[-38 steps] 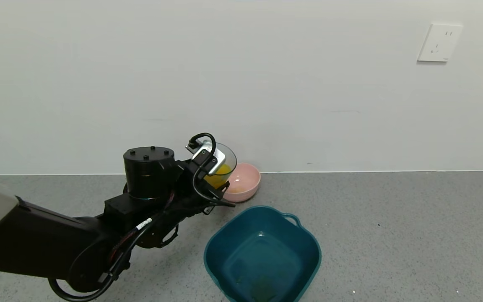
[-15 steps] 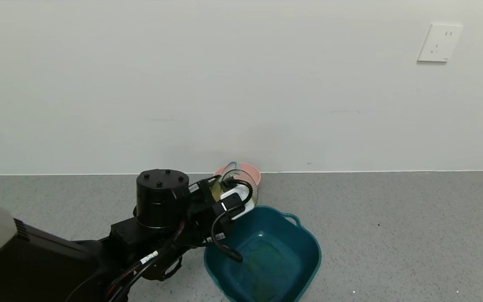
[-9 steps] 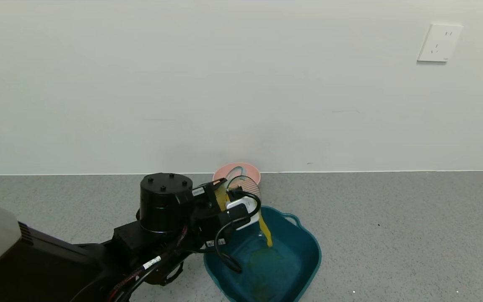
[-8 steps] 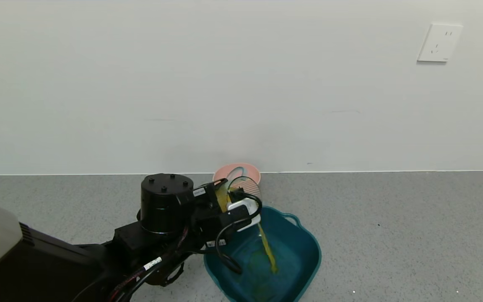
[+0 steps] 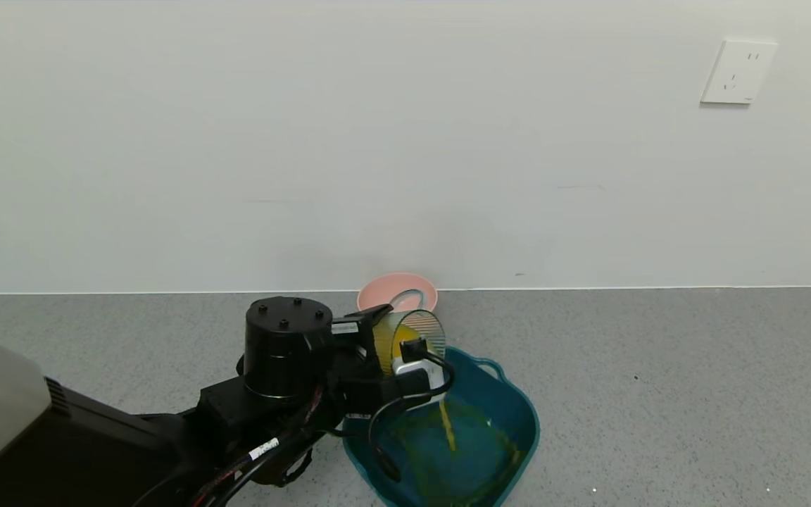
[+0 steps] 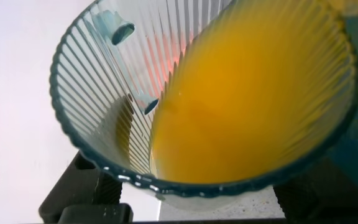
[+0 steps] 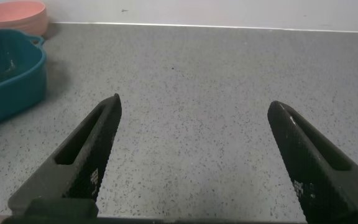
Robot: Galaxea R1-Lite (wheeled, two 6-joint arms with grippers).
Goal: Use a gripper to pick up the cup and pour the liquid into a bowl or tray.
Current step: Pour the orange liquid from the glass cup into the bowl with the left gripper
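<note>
A pink round bowl (image 5: 397, 290) sat on the speckled grey floor (image 5: 659, 380) right at the foot of the white wall (image 5: 377, 141). A white wall socket (image 5: 738, 72) was mounted high on that wall, far to the right. A thin pale seam ran where wall met floor.

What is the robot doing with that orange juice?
The left gripper is holding a see-through ribbed blue-green plastic cup, tipped over a big dark teal plastic basin. Orange-yellow liquid is streaming into the basin, and some is left in the cup. The right gripper waits open over the grey floor.
</note>
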